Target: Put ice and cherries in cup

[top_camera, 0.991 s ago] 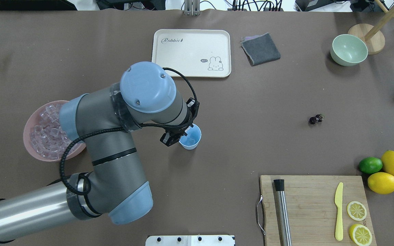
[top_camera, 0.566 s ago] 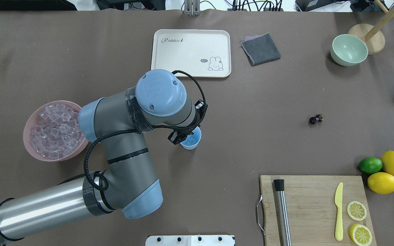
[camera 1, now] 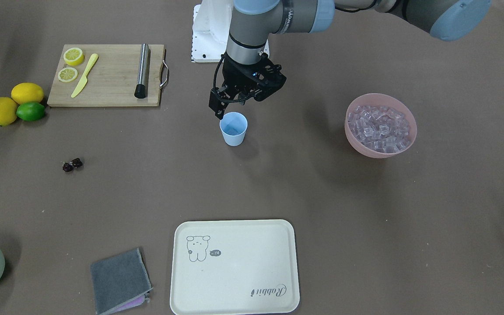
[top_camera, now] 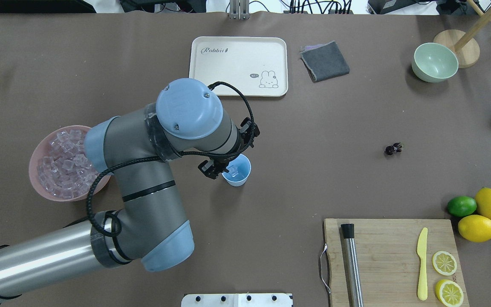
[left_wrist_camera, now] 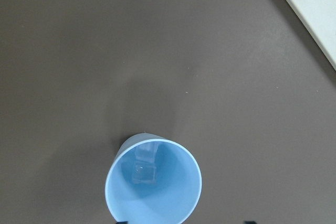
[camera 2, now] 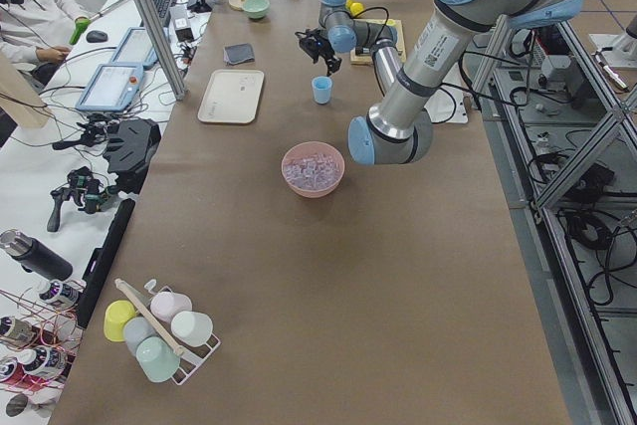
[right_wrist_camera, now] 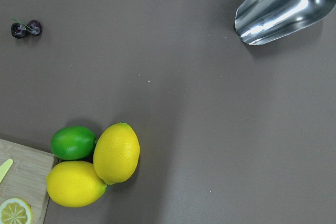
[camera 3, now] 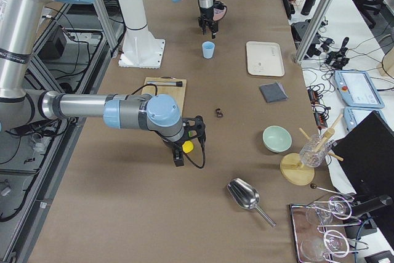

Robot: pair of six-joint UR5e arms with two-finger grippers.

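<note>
The light blue cup (camera 1: pixel 233 131) stands upright mid-table, also in the overhead view as the cup (top_camera: pixel 238 175). Two clear ice cubes (left_wrist_camera: pixel 144 169) lie in its bottom. My left gripper (camera 1: pixel 234 105) hovers just above the cup's rim on the robot's side, open, with nothing between its fingers. More ice (camera 1: pixel 381 127) fills the pink bowl (camera 1: pixel 381 152). The cherries (top_camera: pixel 394 148) lie as a dark pair on the table, far from the cup, and appear in the right wrist view as the cherries (right_wrist_camera: pixel 26 28). My right gripper (camera 3: pixel 178 155) hangs open, well above the lemons.
A cream tray (top_camera: pixel 238 66) and grey cloth (top_camera: pixel 324 61) lie at the far side. A green bowl (top_camera: pixel 434 62) sits far right. The cutting board (top_camera: pixel 392 260) holds a muddler, yellow knife and lemon slices. Lemons and a lime (top_camera: pixel 461 206) lie beside it. A metal scoop (right_wrist_camera: pixel 278 6) rests nearby.
The left arm has shifted only slightly above the cup. The cup and cherries have not moved.
</note>
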